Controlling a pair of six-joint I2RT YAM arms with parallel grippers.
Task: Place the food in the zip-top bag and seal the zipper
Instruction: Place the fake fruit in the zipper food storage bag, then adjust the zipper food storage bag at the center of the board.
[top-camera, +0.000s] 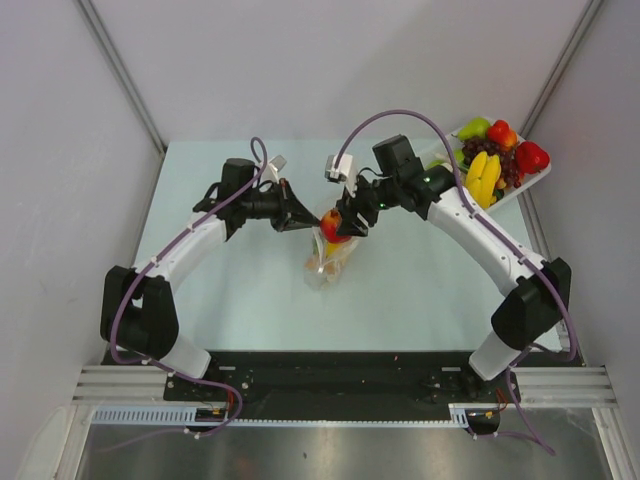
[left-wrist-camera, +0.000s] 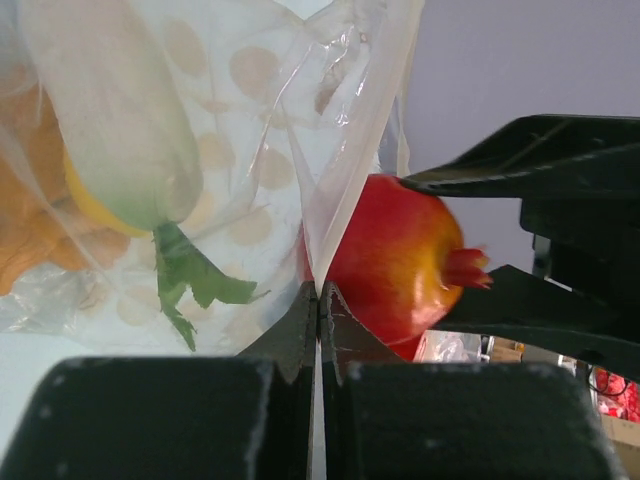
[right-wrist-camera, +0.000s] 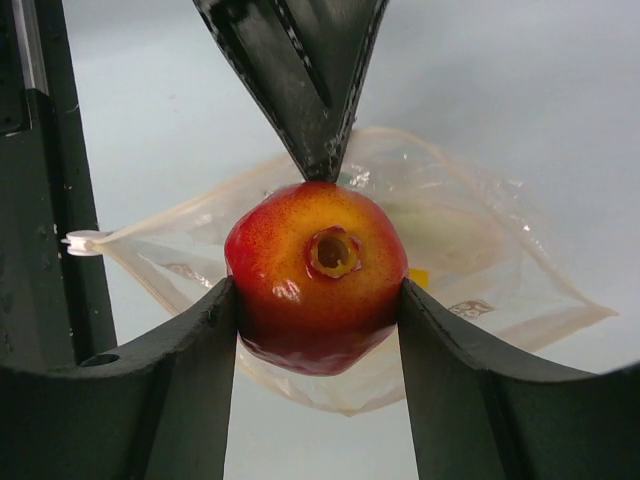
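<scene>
My left gripper (left-wrist-camera: 318, 298) is pinched together on the mouth edge of the zip-top bag (left-wrist-camera: 240, 110), holding it up. Yellow, orange and green-leafed pieces already sit inside. Just right of it, mid-table, the right gripper (right-wrist-camera: 317, 300) is clamped on a red-yellow fruit (right-wrist-camera: 315, 262) right at the opening. I'd hold the left pinch firm, push the fruit well past the lip, and only then release. More food waits in the white basket (top-camera: 518, 190) at the far right. I can read no writing anywhere.
</scene>
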